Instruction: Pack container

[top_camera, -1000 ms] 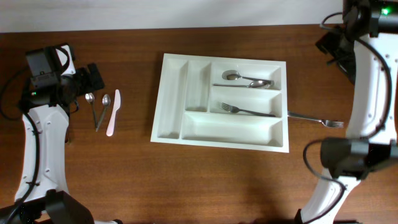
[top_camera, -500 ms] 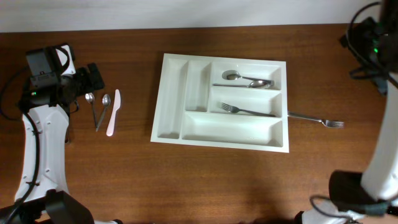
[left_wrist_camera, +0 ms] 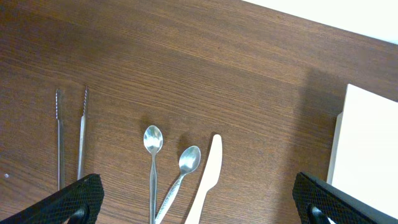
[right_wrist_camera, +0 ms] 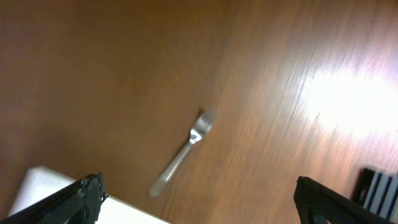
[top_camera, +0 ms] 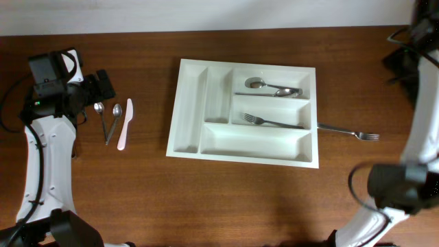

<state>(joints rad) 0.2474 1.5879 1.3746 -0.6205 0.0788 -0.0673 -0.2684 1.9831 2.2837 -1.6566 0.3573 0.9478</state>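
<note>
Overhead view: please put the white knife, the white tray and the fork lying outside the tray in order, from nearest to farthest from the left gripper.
1. The white knife, just beside the left gripper, on the table's left side.
2. The white tray, in the middle.
3. The fork, beyond the tray's right edge.

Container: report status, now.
Left gripper open, empty, over two spoons and white knife. Right gripper open, empty, above loose fork beside container. Cutlery in two container compartments, three bare. Nothing blocking.

Lab: robot arms (top_camera: 42, 147), wood table (top_camera: 137, 199)
</note>
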